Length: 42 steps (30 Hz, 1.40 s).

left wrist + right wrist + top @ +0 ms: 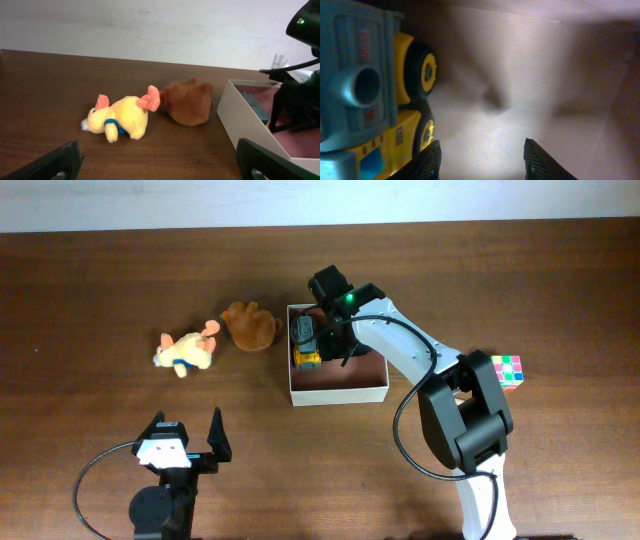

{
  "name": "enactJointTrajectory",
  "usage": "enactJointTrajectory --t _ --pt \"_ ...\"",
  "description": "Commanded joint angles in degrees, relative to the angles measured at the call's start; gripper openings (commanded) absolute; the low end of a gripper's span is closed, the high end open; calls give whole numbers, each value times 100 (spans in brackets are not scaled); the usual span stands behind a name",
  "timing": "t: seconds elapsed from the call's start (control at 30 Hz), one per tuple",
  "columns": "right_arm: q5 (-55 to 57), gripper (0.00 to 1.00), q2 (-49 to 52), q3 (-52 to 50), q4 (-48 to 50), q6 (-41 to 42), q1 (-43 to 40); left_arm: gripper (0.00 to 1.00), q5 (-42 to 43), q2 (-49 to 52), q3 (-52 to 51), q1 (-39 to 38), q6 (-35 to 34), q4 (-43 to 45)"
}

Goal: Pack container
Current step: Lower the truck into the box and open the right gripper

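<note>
The container (pixel 338 392), a square white-walled box with a pinkish-brown inside, sits at table centre. A grey and yellow toy truck (pixel 305 343) lies in its left side; it also shows in the right wrist view (pixel 370 95). My right gripper (pixel 482 160) is open and empty inside the container (pixel 530 90), just right of the truck. My left gripper (pixel 186 438) is open and empty near the front edge. A yellow plush with pink ears (pixel 186 351) and a brown plush (pixel 250 326) lie left of the container; both show in the left wrist view (pixel 122 117), (pixel 189 102).
A colourful puzzle cube (pixel 506 370) lies on the table right of the container, beside my right arm. The container's white wall (pixel 250 132) shows at the right of the left wrist view.
</note>
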Motion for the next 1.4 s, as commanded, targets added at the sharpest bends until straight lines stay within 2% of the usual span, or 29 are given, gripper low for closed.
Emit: enactJointTrajectory --t 0.0,0.57,1.17,1.37 --pt "-352 49 26 -50 28 50 -33 100 61 -44 -26 24 92 7" --pt "-389 48 26 -50 319 70 -122 100 61 -44 -26 24 92 4" --pt "-212 48 24 -37 229 57 -911 100 61 -44 -26 24 92 7" --pt "-105 47 24 -39 201 514 -894 99 61 -44 -26 24 92 4"
